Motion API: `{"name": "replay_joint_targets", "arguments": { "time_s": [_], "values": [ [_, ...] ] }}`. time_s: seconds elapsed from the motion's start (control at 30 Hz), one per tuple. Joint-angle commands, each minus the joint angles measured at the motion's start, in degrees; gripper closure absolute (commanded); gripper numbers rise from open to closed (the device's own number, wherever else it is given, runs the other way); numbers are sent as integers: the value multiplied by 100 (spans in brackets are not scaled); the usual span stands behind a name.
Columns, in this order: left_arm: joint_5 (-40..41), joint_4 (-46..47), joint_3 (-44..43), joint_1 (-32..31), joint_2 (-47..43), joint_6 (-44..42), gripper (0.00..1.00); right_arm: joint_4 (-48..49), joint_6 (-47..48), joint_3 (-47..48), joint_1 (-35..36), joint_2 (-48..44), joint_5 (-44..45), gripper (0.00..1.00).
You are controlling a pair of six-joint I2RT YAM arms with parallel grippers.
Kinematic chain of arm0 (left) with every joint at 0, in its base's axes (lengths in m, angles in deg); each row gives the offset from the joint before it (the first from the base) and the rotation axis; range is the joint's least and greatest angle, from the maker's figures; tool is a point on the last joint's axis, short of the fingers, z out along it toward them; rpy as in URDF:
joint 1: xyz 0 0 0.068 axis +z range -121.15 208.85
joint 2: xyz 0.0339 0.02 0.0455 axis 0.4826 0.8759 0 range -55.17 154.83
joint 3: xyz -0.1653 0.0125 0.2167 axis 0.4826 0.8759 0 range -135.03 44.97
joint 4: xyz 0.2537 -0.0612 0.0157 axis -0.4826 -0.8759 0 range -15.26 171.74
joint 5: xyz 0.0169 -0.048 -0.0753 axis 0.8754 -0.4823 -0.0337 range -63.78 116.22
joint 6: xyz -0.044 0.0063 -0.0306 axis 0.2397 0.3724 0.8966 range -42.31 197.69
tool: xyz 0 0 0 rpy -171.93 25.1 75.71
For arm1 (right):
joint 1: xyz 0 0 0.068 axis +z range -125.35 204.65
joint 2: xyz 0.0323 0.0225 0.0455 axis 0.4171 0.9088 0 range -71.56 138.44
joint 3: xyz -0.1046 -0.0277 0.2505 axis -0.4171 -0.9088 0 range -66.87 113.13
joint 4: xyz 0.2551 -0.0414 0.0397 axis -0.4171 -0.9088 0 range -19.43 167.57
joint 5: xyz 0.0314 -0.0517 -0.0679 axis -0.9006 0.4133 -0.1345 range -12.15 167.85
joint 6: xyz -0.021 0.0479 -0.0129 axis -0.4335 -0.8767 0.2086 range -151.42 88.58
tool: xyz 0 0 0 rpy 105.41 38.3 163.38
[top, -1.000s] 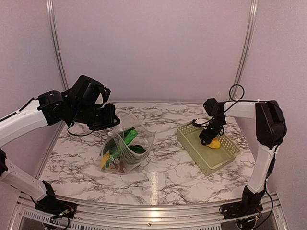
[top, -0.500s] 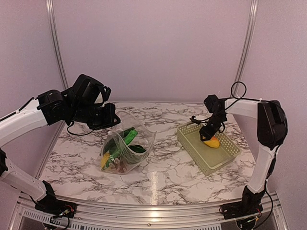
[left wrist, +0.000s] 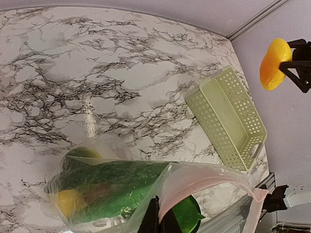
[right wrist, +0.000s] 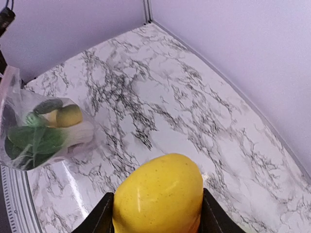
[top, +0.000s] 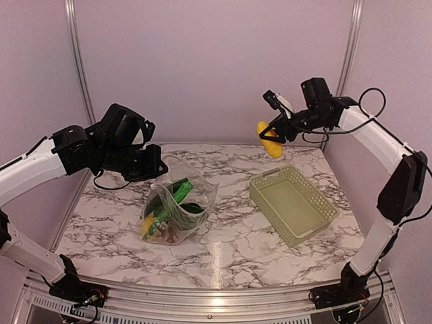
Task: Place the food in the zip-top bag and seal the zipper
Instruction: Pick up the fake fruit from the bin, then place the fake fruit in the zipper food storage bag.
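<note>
R gripper [top: 268, 135] has lifted orange-yellow piece [top: 273, 148] out of basket [top: 268, 214], clamped on it. L gripper [left wrist: 158, 219] pinches zip-top bag [top: 177, 209] rim. Looks like last item, bag next.

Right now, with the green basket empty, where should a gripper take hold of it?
Take the basket by one long wall's top edge, from above, a finger each side. It sits upright and open-topped; its thin wall probably suits jaws better than its full width.

Table [top: 229, 236] in white marble with black veining. Basket [top: 270, 212] in pale green, dotted with rows of small holes. Fruit [top: 271, 144] in orange-yellow. Bag [top: 206, 196] clear, with dark green and yellow showing through. Walls [top: 216, 67] in plain lilac.
</note>
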Motion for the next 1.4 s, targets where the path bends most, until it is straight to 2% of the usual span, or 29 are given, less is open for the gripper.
{"name": "replay_joint_targets", "arguments": {
  "time_s": [0.0, 0.23, 0.47, 0.57, 0.67, 0.77, 1.0, 1.23, 1.37],
  "values": [
    [42, -197, -161, 55, -26, -84, 100, 1338, -1038, 152, 440, -449, -1814, 78],
    [64, -215, -137, 55, -122, 24, 100, 4981, -3062, -640, 1570, -787, -2434, 84],
    [83, -282, -132, 60, -294, 118, 100, 6355, -3723, -1098, 2507, -490, -2527, 85],
    [103, -302, -102, 67, -409, 217, 100, 6856, -3721, -1434, 2797, -433, -2619, 85],
    [41, -289, -78, 67, -531, 490, 100, 7434, -3800, -1748, 2936, -360, -2788, 85],
    [-102, -285, -74, 67, -657, 750, 100, 8426, -4286, -2063, 3005, -224, -2815, 87],
    [-62, -334, 185, 67, -1201, 1241, 100, 8921, -4329, -2066, 3380, 227, -2734, 86],
    [122, -427, 392, 61, -1472, 1324, 100, 9347, -4465, -1839, 3559, 825, -2432, 84],
    [176, -447, 429, 63, -1520, 1264, 100, 9063, -4195, -1570, 3560, 1118, -1958, 75]
  ]
}}
